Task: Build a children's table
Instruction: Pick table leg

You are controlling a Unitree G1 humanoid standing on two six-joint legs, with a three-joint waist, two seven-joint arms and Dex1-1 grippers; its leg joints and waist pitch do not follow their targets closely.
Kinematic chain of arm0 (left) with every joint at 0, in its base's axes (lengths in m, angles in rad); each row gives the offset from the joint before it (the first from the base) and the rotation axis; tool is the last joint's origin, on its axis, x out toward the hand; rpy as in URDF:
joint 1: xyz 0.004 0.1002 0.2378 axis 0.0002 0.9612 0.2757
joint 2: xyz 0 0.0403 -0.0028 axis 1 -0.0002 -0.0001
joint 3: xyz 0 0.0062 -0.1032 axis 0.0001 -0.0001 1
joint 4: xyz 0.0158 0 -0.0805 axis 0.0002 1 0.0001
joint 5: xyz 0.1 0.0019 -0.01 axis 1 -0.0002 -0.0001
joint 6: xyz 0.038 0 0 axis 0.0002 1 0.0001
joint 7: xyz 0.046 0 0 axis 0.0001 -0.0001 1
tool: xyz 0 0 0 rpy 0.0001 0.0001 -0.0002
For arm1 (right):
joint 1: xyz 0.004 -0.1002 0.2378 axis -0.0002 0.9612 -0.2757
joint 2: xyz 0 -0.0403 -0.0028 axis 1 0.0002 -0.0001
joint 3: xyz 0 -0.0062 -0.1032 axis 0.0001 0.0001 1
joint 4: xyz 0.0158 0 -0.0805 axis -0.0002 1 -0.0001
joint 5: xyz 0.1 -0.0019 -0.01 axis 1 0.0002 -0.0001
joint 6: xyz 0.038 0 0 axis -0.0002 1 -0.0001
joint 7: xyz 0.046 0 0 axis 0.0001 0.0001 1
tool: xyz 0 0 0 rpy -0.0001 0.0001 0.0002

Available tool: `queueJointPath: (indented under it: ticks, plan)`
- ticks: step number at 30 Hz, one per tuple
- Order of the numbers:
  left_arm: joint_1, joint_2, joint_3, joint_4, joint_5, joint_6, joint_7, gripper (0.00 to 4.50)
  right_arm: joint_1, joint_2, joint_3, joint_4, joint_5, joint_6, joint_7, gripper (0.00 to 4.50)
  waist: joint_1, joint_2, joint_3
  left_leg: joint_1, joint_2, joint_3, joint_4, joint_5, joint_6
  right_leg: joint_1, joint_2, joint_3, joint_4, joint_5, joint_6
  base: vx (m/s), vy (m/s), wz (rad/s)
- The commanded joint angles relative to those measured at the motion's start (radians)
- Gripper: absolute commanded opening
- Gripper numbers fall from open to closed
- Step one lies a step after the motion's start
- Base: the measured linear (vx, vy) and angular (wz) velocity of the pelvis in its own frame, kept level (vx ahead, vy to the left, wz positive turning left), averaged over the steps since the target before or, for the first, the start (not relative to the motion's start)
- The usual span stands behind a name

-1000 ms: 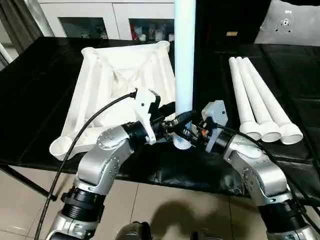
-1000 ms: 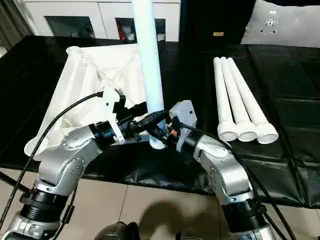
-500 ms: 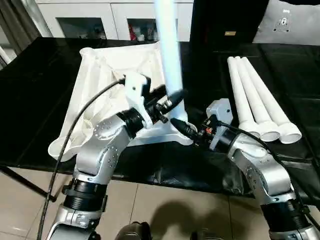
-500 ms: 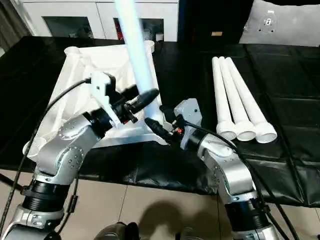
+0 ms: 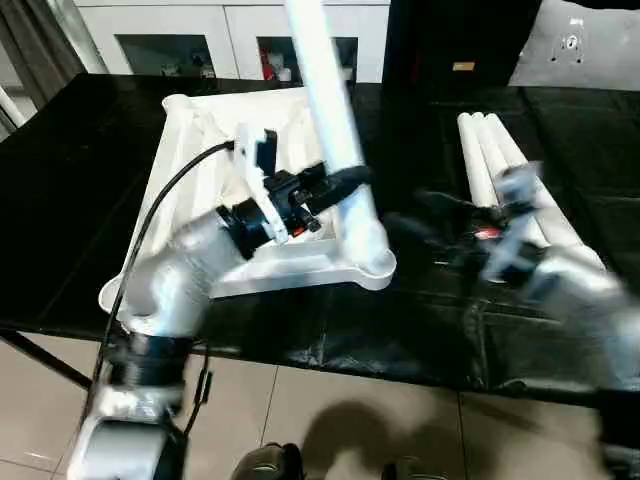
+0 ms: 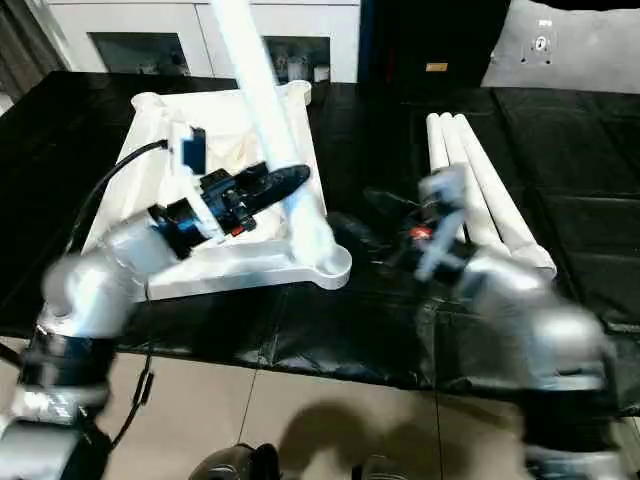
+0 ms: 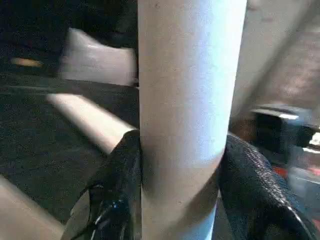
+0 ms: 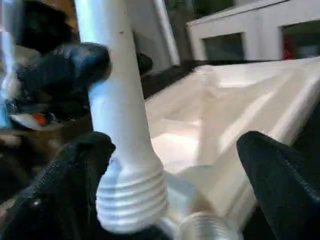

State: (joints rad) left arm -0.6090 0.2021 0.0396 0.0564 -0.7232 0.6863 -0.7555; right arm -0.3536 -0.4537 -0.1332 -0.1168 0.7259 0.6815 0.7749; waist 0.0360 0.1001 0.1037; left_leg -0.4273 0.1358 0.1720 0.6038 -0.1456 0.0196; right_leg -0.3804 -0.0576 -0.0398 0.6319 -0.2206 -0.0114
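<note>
The children's table top [image 5: 200, 140] lies upside down on the left, ribs up. My left gripper [image 5: 345, 182] is shut on a white leg [image 5: 322, 80], which leans back to the left. In the left wrist view both black fingers [image 7: 120, 190] press the leg [image 7: 185, 100]. The leg's threaded end [image 8: 132, 200] hangs just by the top's near right corner socket [image 5: 375, 265]; whether they touch I cannot tell. My right gripper [image 8: 175, 145] is open, off the leg, its fingers [image 8: 75, 170] wide apart, and shows blurred to the right [image 5: 415, 225].
Three more white legs [image 5: 485, 150] lie side by side on the right of the black-covered work table [image 5: 60, 200]. The table's front edge runs just below the top's near corner. White cabinets stand behind, and a pale panel [image 5: 580, 45] sits at the back right.
My right gripper has opened and swung off to the right. My left gripper carried the leg up and back over the top's near right corner, tilting it.
</note>
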Motion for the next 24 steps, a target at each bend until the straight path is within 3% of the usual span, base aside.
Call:
queueJointPath:
  ticks: [1,7,12,16,17,23,24]
  plan:
    - [-0.024,0.022,0.003,-0.005,-0.042,0.035,-0.069,1.95,-0.016,-0.011,-0.029,-0.026,0.082,0.048,0.028,4.43,0.004,-0.012,-0.078,0.04,0.079,-0.037,-0.06,-0.199,0.075,0.035,-0.09,0.042,-0.085,-0.143,-0.251,0.0,0.0,0.0]
    - [-0.054,0.046,-0.01,-0.009,-0.078,0.071,-0.157,1.95,-0.027,-0.035,-0.058,-0.043,0.151,0.104,0.062,4.43,0.004,-0.006,-0.074,0.043,0.08,-0.036,-0.065,-0.228,0.047,0.032,-0.09,0.042,-0.088,-0.187,-0.243,0.0,0.0,0.0]
    - [-0.07,0.072,-0.03,-0.012,-0.091,0.094,-0.207,1.95,-0.036,-0.065,-0.053,-0.063,0.179,0.15,0.098,4.43,0.006,-0.008,-0.074,0.044,0.08,-0.037,-0.066,-0.221,0.042,0.032,-0.09,0.043,-0.088,-0.185,-0.24,0.0,0.0,0.0]
    - [-0.071,0.094,-0.075,-0.027,-0.054,0.074,-0.255,1.95,-0.046,-0.098,0.011,-0.066,0.116,0.109,0.136,4.43,0.007,-0.008,-0.074,0.042,0.082,-0.035,-0.068,-0.223,0.035,0.032,-0.092,0.044,-0.09,-0.197,-0.235,0.0,0.0,0.0]
    - [-0.067,0.108,-0.113,-0.042,-0.018,0.046,-0.285,1.95,-0.056,-0.116,0.056,-0.066,0.081,0.089,0.169,4.43,0.009,-0.012,-0.075,0.042,0.083,-0.037,-0.069,-0.223,0.034,0.034,-0.092,0.043,-0.09,-0.203,-0.231,0.0,0.0,0.0]
    - [-0.069,0.12,-0.177,-0.053,0.047,-0.017,-0.331,1.95,-0.083,-0.144,0.139,-0.064,0.041,0.089,0.247,4.5,0.009,-0.017,-0.078,0.04,0.086,-0.035,-0.067,-0.202,0.049,0.036,-0.094,0.046,-0.087,-0.179,-0.237,0.0,0.0,0.0]
    - [-0.07,0.118,-0.182,-0.057,0.048,-0.025,-0.338,1.95,-0.092,-0.145,0.157,-0.054,0.027,0.081,0.258,4.3,0.01,-0.018,-0.08,0.04,0.086,-0.035,-0.066,-0.196,0.051,0.036,-0.094,0.045,-0.086,-0.17,-0.243,0.0,0.0,0.0]
